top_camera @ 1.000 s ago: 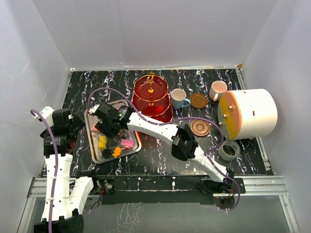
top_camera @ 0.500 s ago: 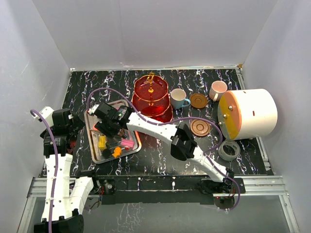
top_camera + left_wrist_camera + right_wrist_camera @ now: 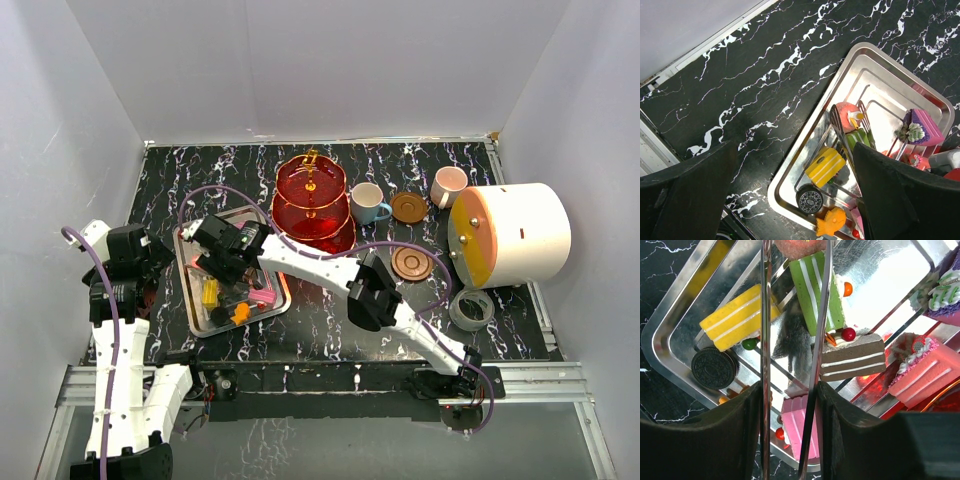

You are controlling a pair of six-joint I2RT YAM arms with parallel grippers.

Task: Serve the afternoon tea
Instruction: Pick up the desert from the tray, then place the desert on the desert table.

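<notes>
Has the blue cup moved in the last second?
No. The blue cup stays close beside the red stand, left of the far saucer.

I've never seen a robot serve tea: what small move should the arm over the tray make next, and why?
Probably lower the tongs and pinch one sweet. The right gripper holds them over the tray, arms apart above the green cake, seemingly gripping nothing yet.
</notes>
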